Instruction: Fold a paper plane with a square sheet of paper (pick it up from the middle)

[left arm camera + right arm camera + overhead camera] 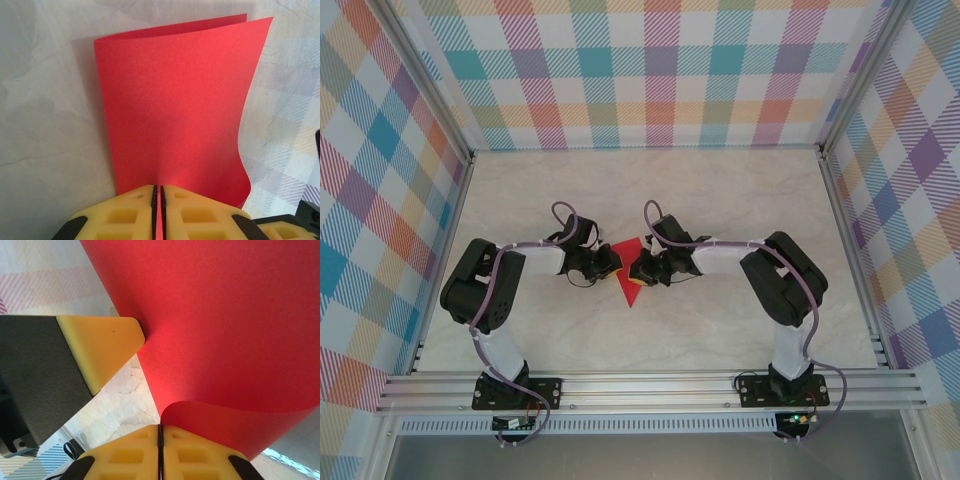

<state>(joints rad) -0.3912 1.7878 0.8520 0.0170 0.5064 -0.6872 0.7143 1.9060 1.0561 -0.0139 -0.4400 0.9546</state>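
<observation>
The square sheet of paper (629,249) is bright red and hangs above the table centre, pinched between both grippers. My left gripper (611,262) is shut on its edge; in the left wrist view the sheet (175,100) rises from the yellow jaws (158,194), bent over on itself, with a red strip between the pads. My right gripper (639,273) meets it from the right; its jaws (160,432) are shut where the sheet (225,315) curls out of their tip. The left gripper's yellow finger (100,346) touches the sheet there. A paper plane is out of view.
The pale marble-look table (720,190) is walled by checked panels at the back and both sides. An aluminium rail (650,385) runs along the near edge, carrying both arm bases. Both arms' elbows stick out sideways towards the walls.
</observation>
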